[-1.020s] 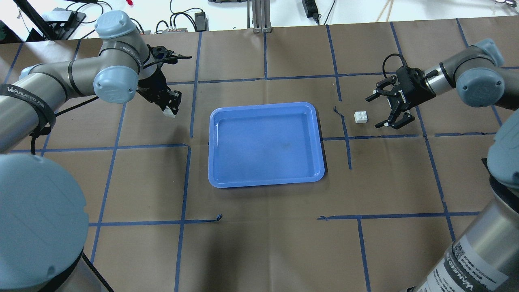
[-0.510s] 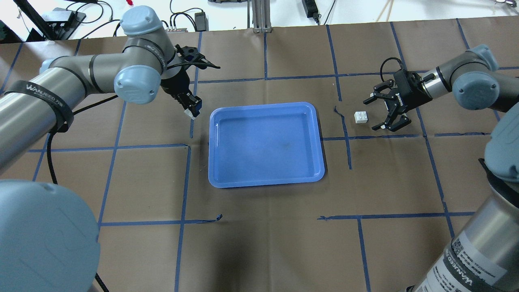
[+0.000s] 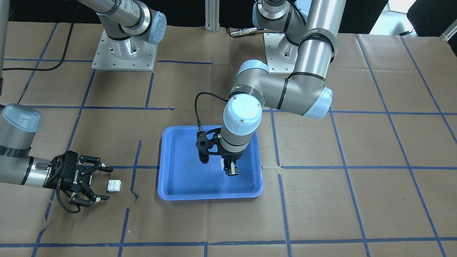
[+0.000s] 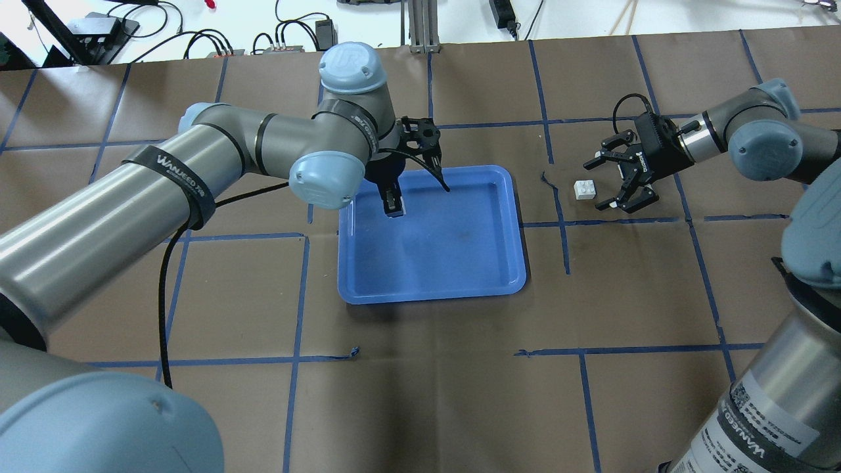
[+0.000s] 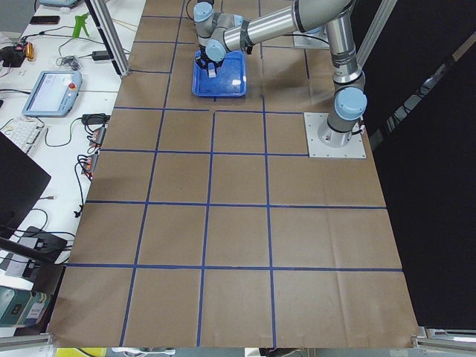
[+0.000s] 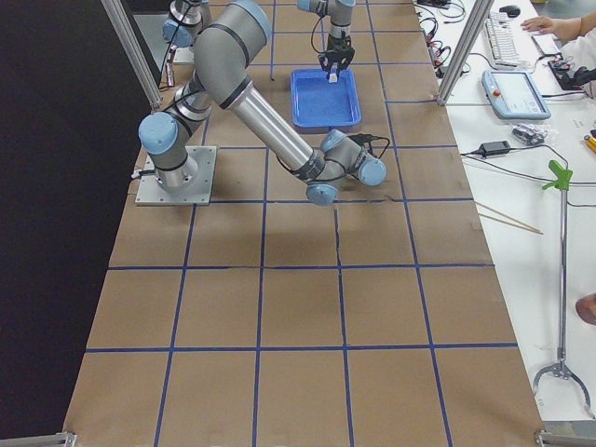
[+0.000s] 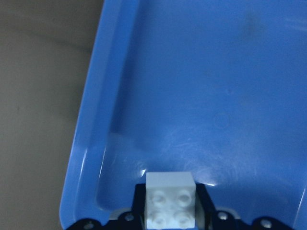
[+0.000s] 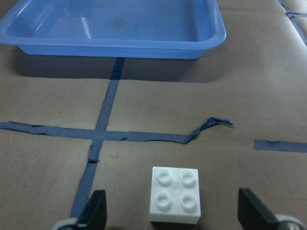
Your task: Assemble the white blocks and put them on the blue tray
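Your left end effector is now carrying its clamped white block in over the blue tray, unassembled. Your right end effector is gaping.

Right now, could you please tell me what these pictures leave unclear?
Left wrist view: whether the held white block touches the blue tray; left tool cut off below.
Side views: loose white block too small to find.
Right wrist view: right tool cut off by bottom edge.
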